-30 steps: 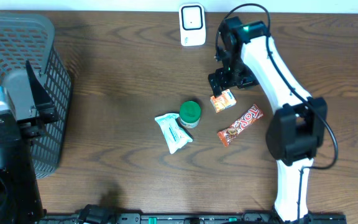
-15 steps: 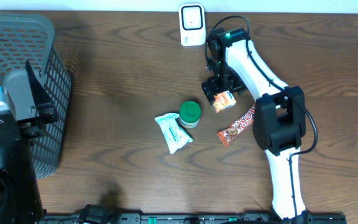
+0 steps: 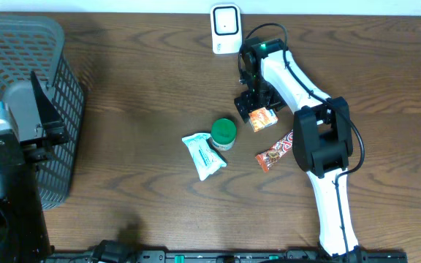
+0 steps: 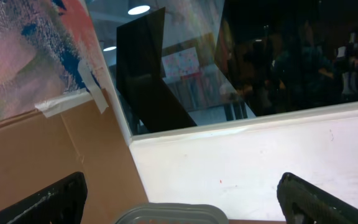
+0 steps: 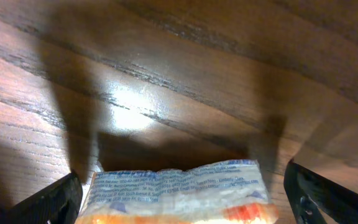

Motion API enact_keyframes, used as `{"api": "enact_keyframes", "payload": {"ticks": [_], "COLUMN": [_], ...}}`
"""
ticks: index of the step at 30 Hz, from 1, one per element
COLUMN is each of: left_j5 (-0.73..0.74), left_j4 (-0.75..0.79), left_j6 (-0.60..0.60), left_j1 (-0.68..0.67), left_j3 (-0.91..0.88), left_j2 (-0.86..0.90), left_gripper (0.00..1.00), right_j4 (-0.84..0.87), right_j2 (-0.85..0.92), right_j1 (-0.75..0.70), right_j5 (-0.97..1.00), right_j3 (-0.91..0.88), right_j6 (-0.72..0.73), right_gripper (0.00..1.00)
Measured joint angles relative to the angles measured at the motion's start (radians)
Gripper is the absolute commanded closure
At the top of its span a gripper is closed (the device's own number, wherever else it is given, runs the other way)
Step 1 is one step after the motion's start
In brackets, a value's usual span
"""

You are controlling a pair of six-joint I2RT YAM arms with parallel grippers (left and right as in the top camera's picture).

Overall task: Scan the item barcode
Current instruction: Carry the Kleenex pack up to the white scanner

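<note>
Orange packet (image 5: 178,190), small print unreadable

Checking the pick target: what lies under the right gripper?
A small orange snack packet on the wooden table, between the open fingers of the right gripper. The gripper covers its upper-left edge overhead.

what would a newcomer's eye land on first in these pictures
The white right arm reaches across the dark wooden table, its open right gripper poised over a small orange packet near the middle. A big gray basket fills the left edge, and a white scanner sits at the far edge.
</note>
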Motion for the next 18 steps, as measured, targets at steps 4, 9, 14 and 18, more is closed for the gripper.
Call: {"api": "enact_keyframes", "payload": {"ticks": [4,9,14,18], "left_j5": [0.0,0.0,0.0,0.0], "left_j4": [0.0,0.0,-0.003,-0.005], "left_j6": [0.0,0.0,0.0,0.0], "left_j1": [0.0,0.0,0.0,0.0], "left_j3": [0.0,0.0,0.0,0.0], "left_j2": [0.0,0.0,0.0,0.0], "left_gripper": [0.02,0.02,0.02,0.02], "right_j4": [0.014,0.022,0.016,-0.025], "right_j2": [0.0,0.0,0.0,0.002], "right_j1": [0.015,0.035,0.036,0.036], "right_j5": [0.007,0.007,0.006,0.002], "right_j3": [0.001,0.003,0.013,0.062], "right_j6": [-0.009,-0.014,0.006,0.013], "right_gripper": [0.19,0.41,0.56,0.56]}}
